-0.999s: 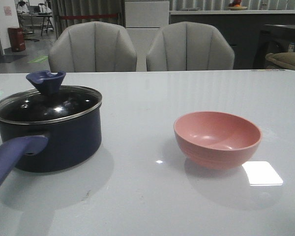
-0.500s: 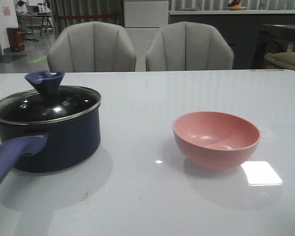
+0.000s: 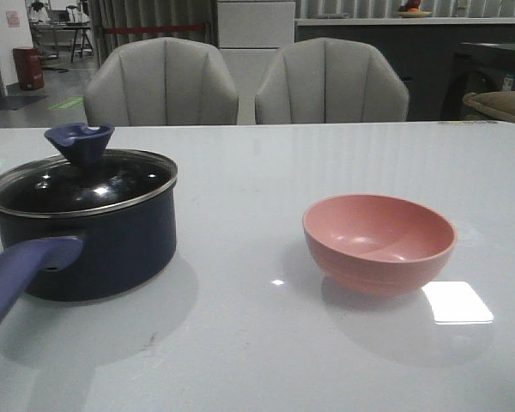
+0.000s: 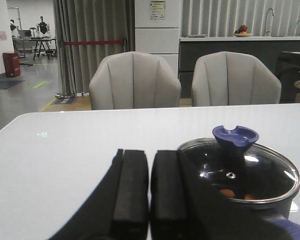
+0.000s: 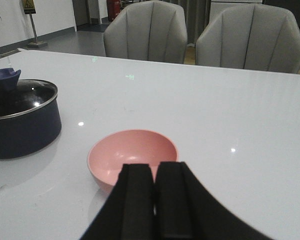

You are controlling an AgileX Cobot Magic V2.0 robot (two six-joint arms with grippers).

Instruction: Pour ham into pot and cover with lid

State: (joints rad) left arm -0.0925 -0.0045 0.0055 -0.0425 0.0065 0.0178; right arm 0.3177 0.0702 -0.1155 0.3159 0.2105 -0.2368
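Observation:
The dark navy pot (image 3: 94, 245) stands at the left of the table with its purple-blue handle (image 3: 21, 275) pointing to the front. The glass lid (image 3: 81, 182) with its blue knob (image 3: 79, 142) sits on the pot. Orange ham pieces (image 4: 227, 193) show through the lid in the left wrist view. The pink bowl (image 3: 378, 242) stands empty at the right. My left gripper (image 4: 149, 155) is shut and empty, beside the pot (image 4: 240, 175). My right gripper (image 5: 155, 170) is shut and empty, just in front of the bowl (image 5: 132, 155). Neither gripper shows in the front view.
Two grey chairs (image 3: 161, 83) (image 3: 330, 83) stand behind the table's far edge. A bright light reflection (image 3: 457, 302) lies on the glossy white table in front of the bowl.

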